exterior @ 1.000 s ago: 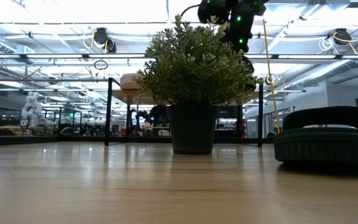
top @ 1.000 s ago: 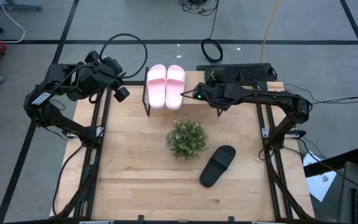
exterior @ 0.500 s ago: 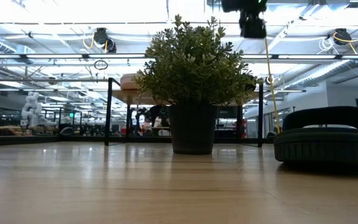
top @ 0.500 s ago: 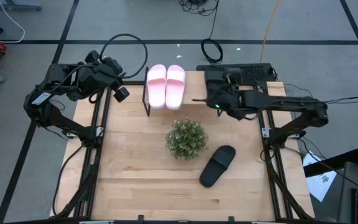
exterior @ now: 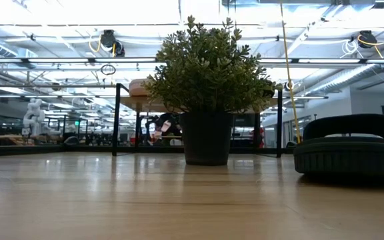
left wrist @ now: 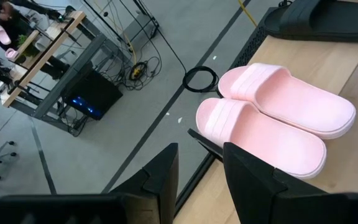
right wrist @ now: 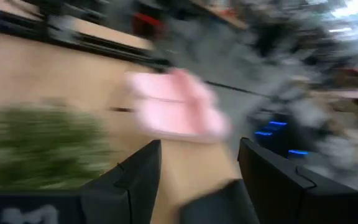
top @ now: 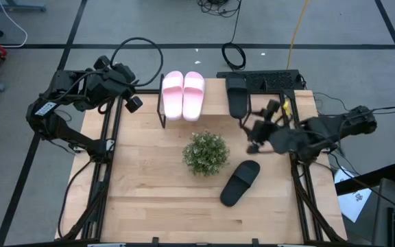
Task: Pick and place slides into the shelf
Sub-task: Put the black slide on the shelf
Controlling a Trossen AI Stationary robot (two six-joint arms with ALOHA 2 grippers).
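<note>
The pale pink pair [top: 182, 95] lies side by side, soles down, on the shelf's wood top [top: 213, 103] at the table's far edge, also seen as the pink pair [left wrist: 278, 115] in the left wrist view. One black slide [top: 236, 96] lies on the shelf to the right of the pink pair. The other black slide [top: 241, 182] lies sole down on the table, and in the low view this black slide [exterior: 349, 143] is at the right. My right gripper [top: 254, 135] hovers open between the two black slides, its view blurred. My left gripper [top: 132, 103] waits open, left of the shelf.
A potted green plant [top: 205, 152] stands mid-table between the shelf and the loose black slide; in the low view the plant [exterior: 205, 87] hides most of the shelf. The shelf's thin black leg [exterior: 117, 120] shows beside it. Bare wood lies along the table's near and left parts.
My right gripper has drawn back from over the shelf toward the table's right and near side, turning as it went, and has left the low view. The black slide stays lying on the shelf where the gripper was. The left arm has kept still.
</note>
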